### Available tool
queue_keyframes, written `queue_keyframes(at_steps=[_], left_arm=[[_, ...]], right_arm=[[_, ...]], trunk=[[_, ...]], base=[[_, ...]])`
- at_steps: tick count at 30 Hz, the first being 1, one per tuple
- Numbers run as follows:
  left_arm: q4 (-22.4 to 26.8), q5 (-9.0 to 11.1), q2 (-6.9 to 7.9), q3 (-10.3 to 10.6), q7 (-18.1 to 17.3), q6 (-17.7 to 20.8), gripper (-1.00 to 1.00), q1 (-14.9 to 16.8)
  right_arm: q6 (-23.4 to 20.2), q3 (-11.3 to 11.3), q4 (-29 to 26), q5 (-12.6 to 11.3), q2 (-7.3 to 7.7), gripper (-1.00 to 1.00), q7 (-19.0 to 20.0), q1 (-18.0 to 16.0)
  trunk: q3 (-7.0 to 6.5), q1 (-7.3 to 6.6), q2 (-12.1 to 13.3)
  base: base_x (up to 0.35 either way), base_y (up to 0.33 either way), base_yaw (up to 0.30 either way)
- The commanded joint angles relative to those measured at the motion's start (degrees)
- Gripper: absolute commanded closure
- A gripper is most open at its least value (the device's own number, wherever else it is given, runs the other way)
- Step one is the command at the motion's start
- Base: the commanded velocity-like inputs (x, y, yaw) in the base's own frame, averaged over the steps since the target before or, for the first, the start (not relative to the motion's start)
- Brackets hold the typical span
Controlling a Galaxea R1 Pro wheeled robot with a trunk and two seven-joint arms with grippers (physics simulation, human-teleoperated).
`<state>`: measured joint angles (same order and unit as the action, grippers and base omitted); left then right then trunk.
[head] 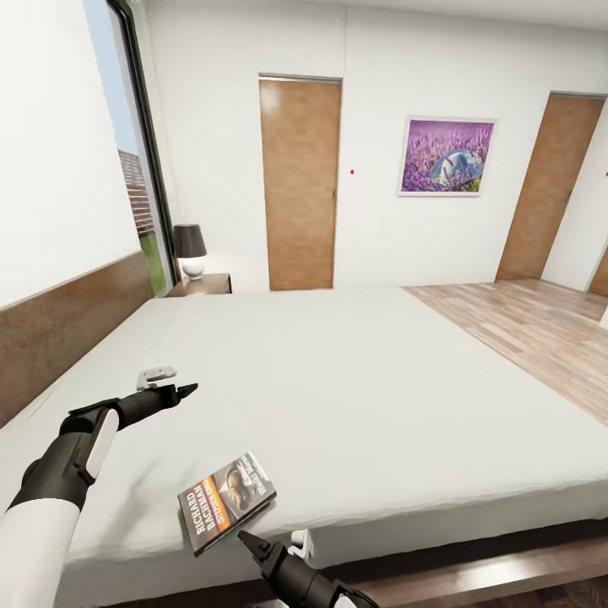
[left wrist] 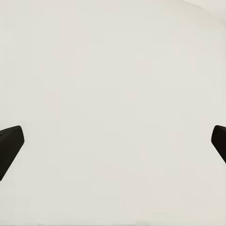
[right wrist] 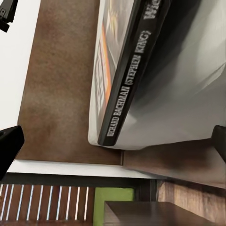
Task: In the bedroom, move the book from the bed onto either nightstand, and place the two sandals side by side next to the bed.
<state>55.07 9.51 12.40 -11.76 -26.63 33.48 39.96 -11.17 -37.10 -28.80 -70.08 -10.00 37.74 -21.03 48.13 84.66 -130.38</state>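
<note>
So the book [head: 227, 502] is lying flat on the bed [head: 355, 380], right at the near edge of the pale, smooth mattress, cover facing up with the face photo and orange band showing. Its long axis is running on a diagonal, from the near-left corner up toward the far right, and the white lettering is running along the left-hand edge. In the right wrist view the book [right wrist: 123, 75] is showing its thin dark spine with white print, the orange-banded cover beside it, and the brown headboard panel [right wrist: 61, 84] is sitting behind.

The right gripper [head: 256, 543] is hovering just beside the book's near corner, not touching it; its dark fingertips [right wrist: 9, 148] are sitting far apart at the frame's sides, so the jaws are spread wide and holding nothing. The left gripper [head: 184, 390] is hanging over the mattress, well apart from the book, with a small pale grey object [head: 157, 375] just behind it. Its fingertips [left wrist: 9, 148] are likewise spread wide over plain mattress [left wrist: 113, 94].

Farther off, a dark-shaded lamp [head: 190, 249] is standing on the dark-brown nightstand [head: 205, 285] at the bed's far corner, beside the tall window [head: 135, 169]. A brown wooden door [head: 301, 184], a lavender picture [head: 447, 157] and a second door [head: 551, 187] are lining the white wall, with light wood planks [head: 523, 325] running along the bed's right side.
</note>
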Motion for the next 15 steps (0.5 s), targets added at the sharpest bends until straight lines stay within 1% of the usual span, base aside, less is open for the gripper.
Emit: queue_keyframes(at_steps=[1, 7, 15], left_arm=[[0.0, 0.3, 0.00, -0.1, -0.1, 0.4, -1.00, 0.0], [0.0, 0.3, 0.00, -0.1, -0.1, 0.4, -1.00, 0.0], [0.0, 0.3, 0.00, -0.1, -0.1, 0.4, -1.00, 0.0]], right_arm=[[-0.3, -0.1, 0.1, -0.6, 0.00, -1.00, 0.2, -0.1], [-0.3, -0.2, 0.0, -0.5, 0.00, -1.00, 0.2, -0.1], [-0.3, -0.2, 0.0, -0.6, 0.00, -1.00, 0.4, -0.1]], trunk=[[0.06, -0.01, 0.0], [0.06, -0.01, 0.0], [0.06, -0.01, 0.0]], base=[[0.000, 0.000, 0.167], [0.000, 0.000, 0.089], [0.000, 0.000, 0.027]])
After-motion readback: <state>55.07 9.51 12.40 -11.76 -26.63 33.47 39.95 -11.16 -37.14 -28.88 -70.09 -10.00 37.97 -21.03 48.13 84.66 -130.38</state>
